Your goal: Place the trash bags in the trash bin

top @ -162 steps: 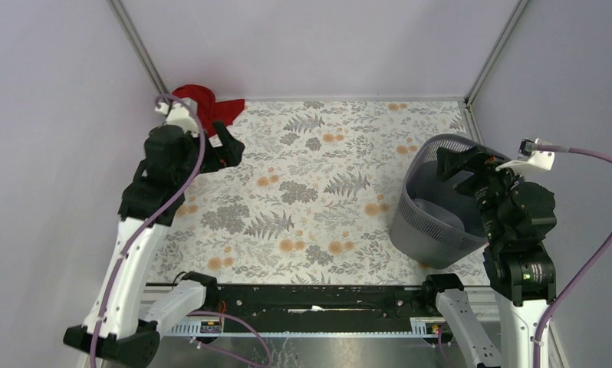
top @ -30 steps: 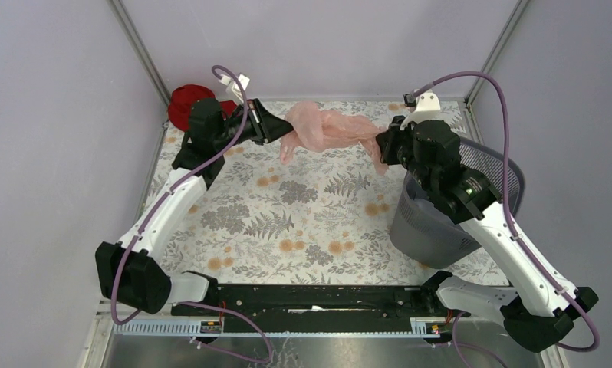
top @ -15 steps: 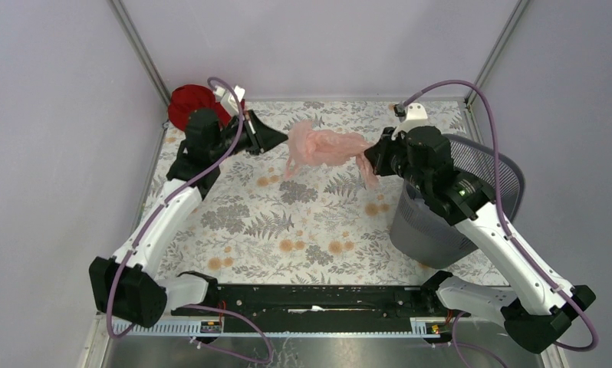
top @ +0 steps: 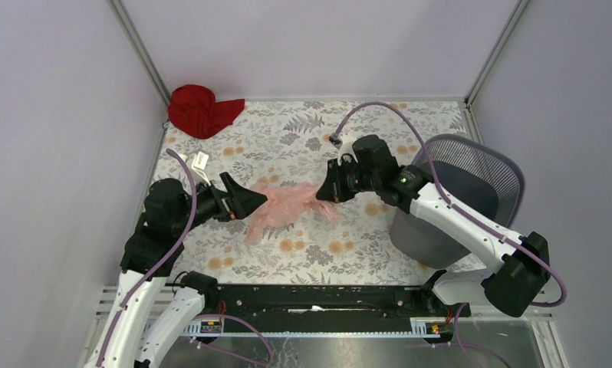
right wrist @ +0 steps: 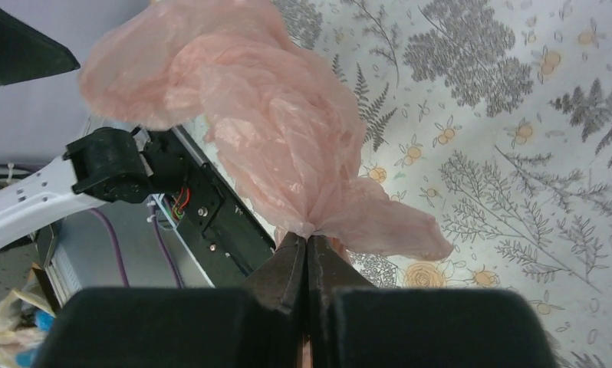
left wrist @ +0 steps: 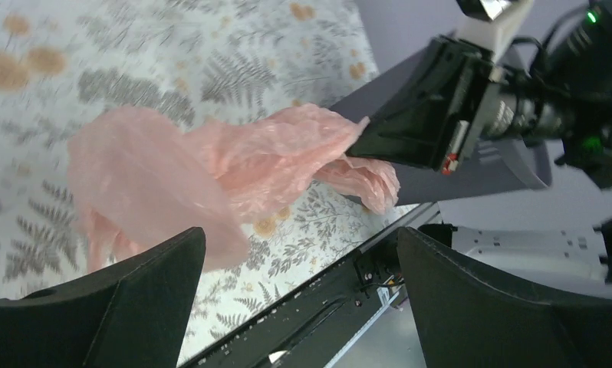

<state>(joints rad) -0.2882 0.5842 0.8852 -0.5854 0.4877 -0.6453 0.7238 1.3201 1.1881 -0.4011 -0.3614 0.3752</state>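
Observation:
The pale pink trash bag hangs crumpled low over the middle of the floral table. My right gripper is shut on the bag's gathered right end; in the right wrist view the closed fingertips pinch a bunched knot of film. At the bag's left end my left gripper stands open. In the left wrist view the gripper has nothing between its wide-spread fingers, and the bag hangs just ahead of them. The dark grey mesh trash bin stands tilted at the right, behind the right arm.
A red cloth lies in the far left corner. The black base rail runs along the table's near edge, below the bag. Metal frame posts stand at the back corners.
Both arms have come from the back of the table toward the near middle, carrying the bag lower. The left gripper has opened and let go of the bag's left end.

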